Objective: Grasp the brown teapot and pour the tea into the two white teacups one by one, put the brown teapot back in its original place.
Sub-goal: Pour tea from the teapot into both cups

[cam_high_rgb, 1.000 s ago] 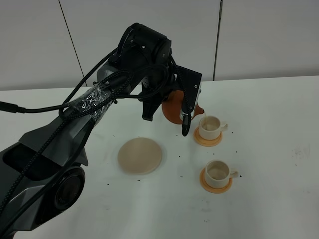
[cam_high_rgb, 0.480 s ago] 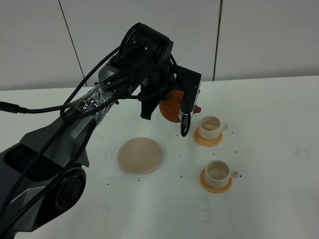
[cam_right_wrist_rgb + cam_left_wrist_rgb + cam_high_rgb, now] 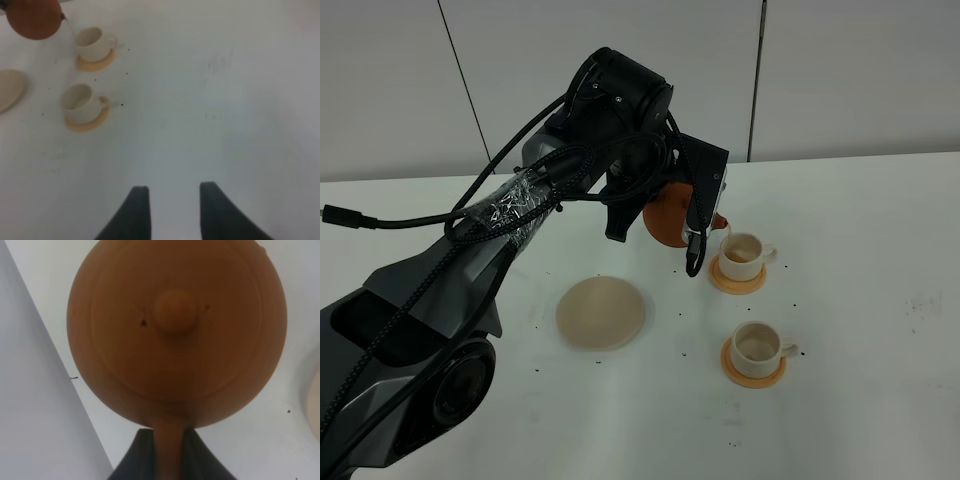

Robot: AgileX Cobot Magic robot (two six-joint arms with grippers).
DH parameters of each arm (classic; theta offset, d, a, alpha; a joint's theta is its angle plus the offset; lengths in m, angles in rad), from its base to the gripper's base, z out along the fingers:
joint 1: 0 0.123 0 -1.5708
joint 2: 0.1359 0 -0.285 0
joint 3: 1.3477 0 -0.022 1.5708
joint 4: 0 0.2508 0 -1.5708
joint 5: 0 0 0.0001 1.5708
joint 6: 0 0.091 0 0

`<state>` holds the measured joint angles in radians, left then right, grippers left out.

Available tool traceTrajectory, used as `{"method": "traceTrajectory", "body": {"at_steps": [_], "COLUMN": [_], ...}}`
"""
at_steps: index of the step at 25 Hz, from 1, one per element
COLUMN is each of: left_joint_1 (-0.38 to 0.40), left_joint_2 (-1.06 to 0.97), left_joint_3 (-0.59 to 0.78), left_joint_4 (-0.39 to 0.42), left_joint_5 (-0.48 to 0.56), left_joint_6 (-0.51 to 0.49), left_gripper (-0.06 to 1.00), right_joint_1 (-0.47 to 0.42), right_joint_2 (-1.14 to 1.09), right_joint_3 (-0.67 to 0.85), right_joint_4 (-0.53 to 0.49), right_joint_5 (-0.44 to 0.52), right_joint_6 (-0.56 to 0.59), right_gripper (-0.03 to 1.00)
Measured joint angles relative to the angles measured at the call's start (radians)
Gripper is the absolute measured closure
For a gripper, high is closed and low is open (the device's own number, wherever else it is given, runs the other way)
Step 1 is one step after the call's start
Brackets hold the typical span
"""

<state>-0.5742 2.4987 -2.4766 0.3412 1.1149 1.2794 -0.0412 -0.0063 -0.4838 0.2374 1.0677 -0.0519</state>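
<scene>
Keeping teapot (image 3: 665,220) still, holding spout just over far cup (image 3: 744,252). Clamping its handle in left hand (image 3: 169,452), nearly closed. Leaving near cup (image 3: 756,344) waiting, nearer the camera.

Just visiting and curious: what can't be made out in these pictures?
- Exterior high view: the arm hides the handle and half of the brown teapot.
- Left wrist view: its spout is cut off at the edge.
- Right wrist view: what the teacups hold is too small and blurred.

The left gripper (image 3: 168,436) pinches the handle (image 3: 169,457) of the brown teapot (image 3: 175,355), knobbed lid (image 3: 174,311) facing the camera.
</scene>
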Motion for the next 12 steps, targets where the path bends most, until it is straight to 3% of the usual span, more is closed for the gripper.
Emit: {"method": "traceTrajectory", "body": {"at_steps": [12], "left_joint_1": [0.000], "left_joint_2": [0.000], "left_joint_3": [0.000], "left_joint_4": [0.018], "left_joint_5": [0.000], "left_joint_6": [0.000], "left_gripper": [0.78], "right_joint_1": [0.000], "right_joint_2": [0.000], "right_joint_3": [0.000], "right_joint_4": [0.000], "right_joint_5": [0.000], "right_joint_6": [0.000], "right_gripper": [0.73]}}
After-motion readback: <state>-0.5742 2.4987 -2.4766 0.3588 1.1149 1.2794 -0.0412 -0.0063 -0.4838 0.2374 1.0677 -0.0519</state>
